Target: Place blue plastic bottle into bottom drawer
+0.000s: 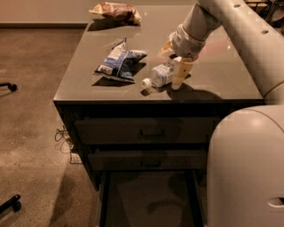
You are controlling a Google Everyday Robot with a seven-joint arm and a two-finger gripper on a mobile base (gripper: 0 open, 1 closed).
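Observation:
The blue plastic bottle [158,76] lies on its side on the cabinet top [222,80], white cap pointing front-left. My gripper [169,70] hangs over the bottle's rear end, open. One finger [181,71] stands on the near side and the other on the far side, so they straddle the bottle and are starting to close on it. The bottom drawer [148,195] is pulled out below the cabinet front, its flat panel bare. Two closed drawers with bar handles sit above it.
A blue and white snack bag [119,62] lies left of the bottle. A brown snack bag [116,11] lies at the back edge. My pale body [246,168] fills the lower right. Chair casters [9,86] stand on the floor at left.

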